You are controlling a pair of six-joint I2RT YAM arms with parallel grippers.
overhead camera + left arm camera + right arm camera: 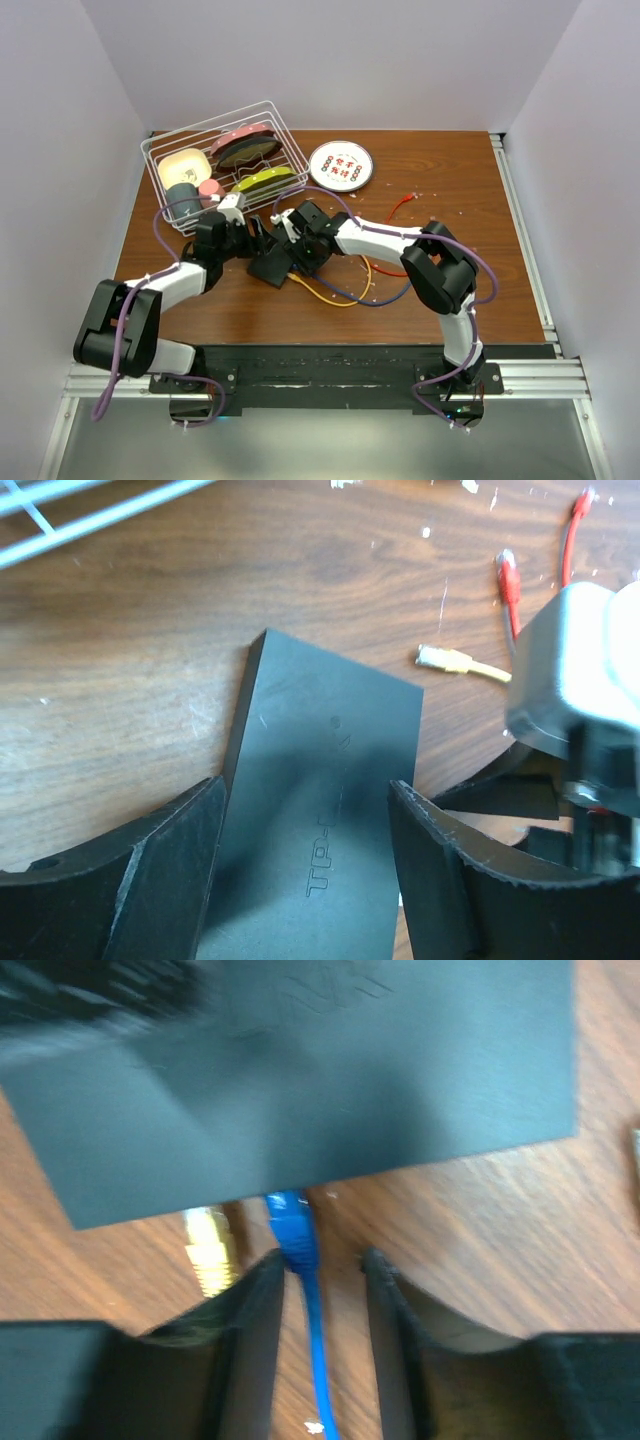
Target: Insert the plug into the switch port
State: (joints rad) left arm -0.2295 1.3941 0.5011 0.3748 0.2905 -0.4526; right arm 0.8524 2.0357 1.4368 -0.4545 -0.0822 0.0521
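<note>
- Where the blue plug [290, 1222] meets the switch [300, 1080] is the relation that matters: in the right wrist view the plug sits at frame centre, its nose tucked under the switch's lower edge, directly ahead of the right gripper [322, 1258]
- The plug and its cable run straight down the frame between the two right fingers, so their long axis lines up with the gripper's reach and points square into that edge
- Right gripper: released; its fingers stand apart on either side of the cable, with clear wood showing between the cable and the right-hand finger, so nothing is pinched
- Whether the plug is fully seated in a port cannot be told, since the sockets are hidden under the edge; my judgement is that it is at or in a port
- Left gripper [305, 785]: its fingers are spread wide and flank two opposite sides of the switch in the lower half of the left wrist view; whether the pads press on it or merely stand beside it, I cannot tell
- The right arm is the nearer one to the plug, the left to the switch body; in the top view the two meet at centre frame
- A yellow plug [208, 1245] lies just left of the blue one, close enough to be nudged
- The surface is a brown wooden table [450, 200] scattered with pale crumbs, and loose red cable [510, 580] lies nearby
- A wire rack [220, 150] and a round plate [341, 165] sit toward the upper part of the top view, the rack close beside the left gripper
</note>
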